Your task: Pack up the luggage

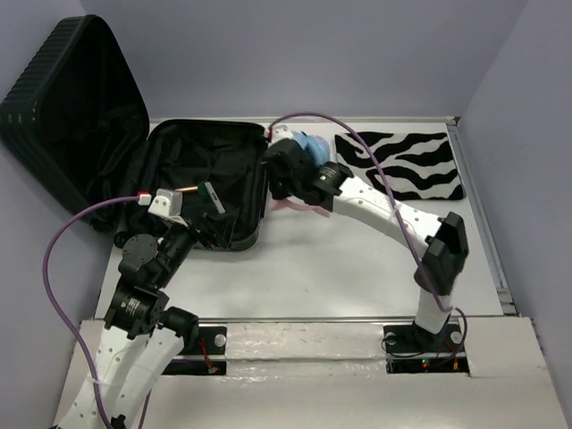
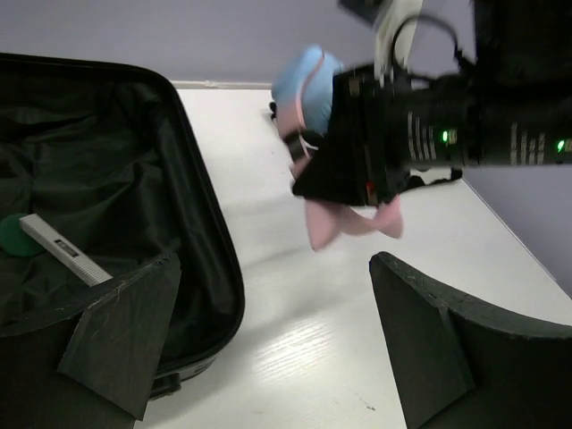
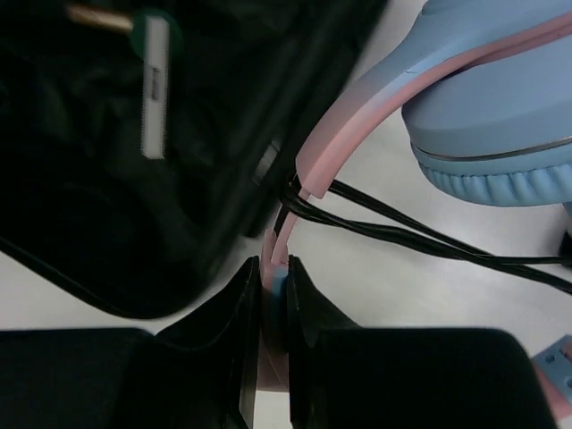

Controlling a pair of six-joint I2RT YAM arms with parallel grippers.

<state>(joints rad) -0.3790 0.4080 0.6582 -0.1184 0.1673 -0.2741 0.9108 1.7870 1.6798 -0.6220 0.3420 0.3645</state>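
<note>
Luggage (image 1: 71, 112) lies open on the left part of the table (image 1: 340, 277). Its lid leans up against the left wall and its lined tub faces up. The tub already holds a white stick with a green end (image 2: 63, 248), plus a few small bits I can't make out.

My right gripper (image 3: 273, 277) is pinched narrow on the pink headband of the headphones (image 3: 500, 116). The band is caught between both fingers. The blue ear cup hangs out past the fingertips and the black cable (image 3: 429, 241) trails off it toward the table.

The key relation is that the tub lies to my left of the right gripper, with its right rim just beside the fingers. The headphones hang outside that rim, over bare table. The band runs roughly along the rim rather than across it, so I judge a sideways carry to the left over the rim is what's needed, then a release. The cable could snag on the rim.

My left gripper (image 2: 273, 268) is spread wide and holds nothing. It sits at the near edge of the tub. It is the closer arm to the luggage, but the right one has the load.

A zebra pouch (image 1: 402, 165) lies flat at the far right, well apart from the luggage and not yet packed.
</note>
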